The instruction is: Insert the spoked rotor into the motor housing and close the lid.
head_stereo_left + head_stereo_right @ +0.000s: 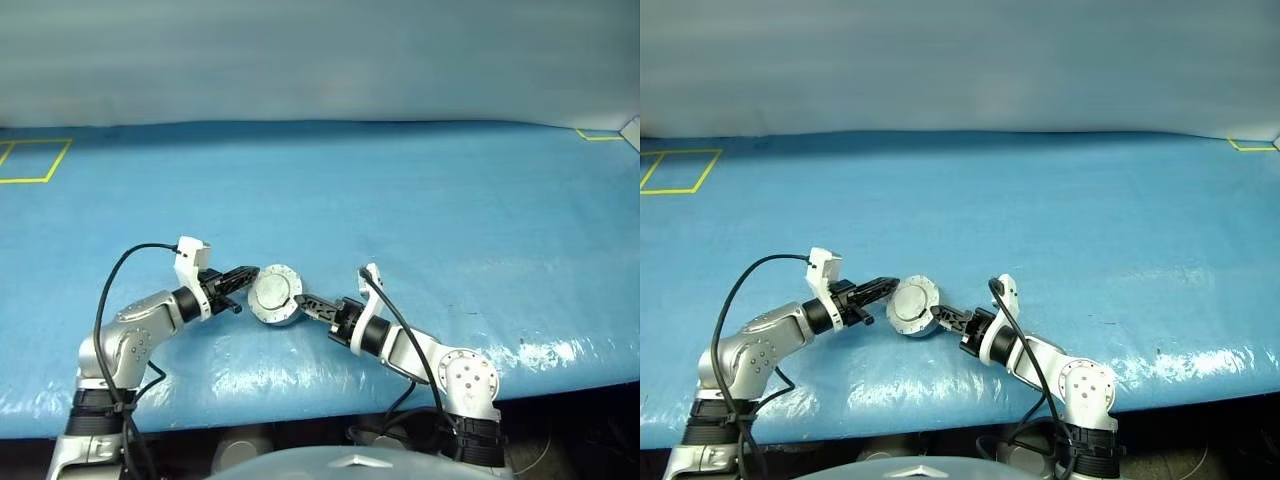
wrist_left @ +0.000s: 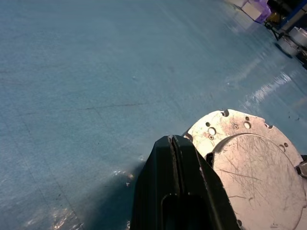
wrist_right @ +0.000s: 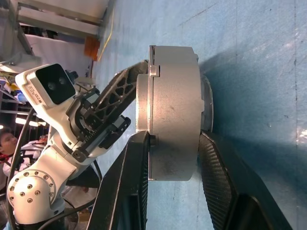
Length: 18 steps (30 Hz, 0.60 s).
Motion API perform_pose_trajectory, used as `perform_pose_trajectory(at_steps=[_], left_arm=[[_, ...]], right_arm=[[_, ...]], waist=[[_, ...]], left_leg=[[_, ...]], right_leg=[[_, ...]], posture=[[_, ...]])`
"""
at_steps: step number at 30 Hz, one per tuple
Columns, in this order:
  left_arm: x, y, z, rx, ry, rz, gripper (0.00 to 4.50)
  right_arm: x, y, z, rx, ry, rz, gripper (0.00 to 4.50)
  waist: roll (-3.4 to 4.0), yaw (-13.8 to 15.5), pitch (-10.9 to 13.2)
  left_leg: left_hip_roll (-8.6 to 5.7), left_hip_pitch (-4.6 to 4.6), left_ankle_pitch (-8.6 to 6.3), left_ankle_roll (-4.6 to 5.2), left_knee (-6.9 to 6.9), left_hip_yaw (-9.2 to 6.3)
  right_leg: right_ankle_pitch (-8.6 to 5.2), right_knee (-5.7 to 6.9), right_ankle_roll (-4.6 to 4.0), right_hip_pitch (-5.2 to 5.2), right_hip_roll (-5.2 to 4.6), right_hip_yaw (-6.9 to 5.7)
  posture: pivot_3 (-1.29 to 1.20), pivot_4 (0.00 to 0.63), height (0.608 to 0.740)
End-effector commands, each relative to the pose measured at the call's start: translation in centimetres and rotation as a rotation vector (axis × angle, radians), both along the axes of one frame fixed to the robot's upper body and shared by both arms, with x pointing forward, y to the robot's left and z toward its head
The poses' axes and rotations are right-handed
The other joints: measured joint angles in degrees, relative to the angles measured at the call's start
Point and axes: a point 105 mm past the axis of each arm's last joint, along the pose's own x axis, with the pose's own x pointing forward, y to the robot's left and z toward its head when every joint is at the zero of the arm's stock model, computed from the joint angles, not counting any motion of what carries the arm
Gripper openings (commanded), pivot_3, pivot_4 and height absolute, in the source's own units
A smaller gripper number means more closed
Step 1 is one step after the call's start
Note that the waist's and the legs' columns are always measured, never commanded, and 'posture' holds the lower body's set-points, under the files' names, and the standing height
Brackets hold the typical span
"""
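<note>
Motor housing [image 1: 275, 296], lid [image 3: 143, 115] shut: our right gripper [image 3: 173, 158] clamps it steady; closed left gripper [image 1: 243, 279] presses the lid.

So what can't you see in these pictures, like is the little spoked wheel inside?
- Inside of the motor housing: the lid is shut over it in every view, so whether the rotor sits within can't be told.
- Left wrist view: the left gripper, fingers shut, covers part of the lid, and the picture's edge cuts off the rest.
- Right wrist view: the right gripper clamps the housing, which is edge-on, its flat faces turned out of view.
</note>
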Motion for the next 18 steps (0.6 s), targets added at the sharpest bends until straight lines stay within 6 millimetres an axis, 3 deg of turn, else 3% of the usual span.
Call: perform_pose_trajectory(at_steps=[1,7,12,15,18], left_arm=[[0.4,0.7,2.9,-0.081,-0.090,0.070,0.00],[0.3,2.6,5.2,-0.273,-0.129,0.235,0.00],[-1.3,3.3,5.5,-0.453,-0.100,0.330,0.00],[-2.4,3.2,4.8,-0.539,-0.060,0.382,0.62],[-3.5,3.0,4.2,-0.654,-0.016,0.439,1.62]], right_arm=[[-0.5,0.9,-0.3,0.040,0.059,-0.004,1.20],[-0.3,0.6,-0.3,0.084,0.097,-0.045,1.20],[0.2,0.5,0.7,0.185,0.121,-0.091,1.20],[0.6,0.6,1.3,0.236,0.132,-0.111,1.20],[0.8,0.7,1.9,0.267,0.133,-0.111,1.20]], waist=[[-0.01,0.0,0.0],[-0.02,0.0,0.0],[-0.02,0.1,0.0],[-0.05,0.2,0.0],[-0.08,0.2,0.1]], left_leg=[[0.00,0.00,0.00,0.00,0.00,0.01],[-0.01,-0.02,0.00,0.00,0.00,0.01],[-0.02,-0.06,-0.01,0.01,0.02,0.00],[-0.03,-0.10,-0.01,0.01,0.04,-0.04],[-0.04,-0.17,-0.01,0.01,0.10,-0.04]], right_leg=[[0.00,0.00,0.00,0.00,0.00,0.00],[0.00,-0.02,0.01,0.01,-0.03,0.01],[0.01,-0.06,0.01,0.02,-0.05,0.00],[0.01,-0.09,0.01,0.02,-0.08,0.01],[0.01,-0.09,0.02,0.00,-0.07,-0.01]], posture=[[0.00,0.150,0.740],[0.00,0.150,0.740],[0.00,0.150,0.740],[0.00,0.150,0.740],[0.00,0.150,0.740]])
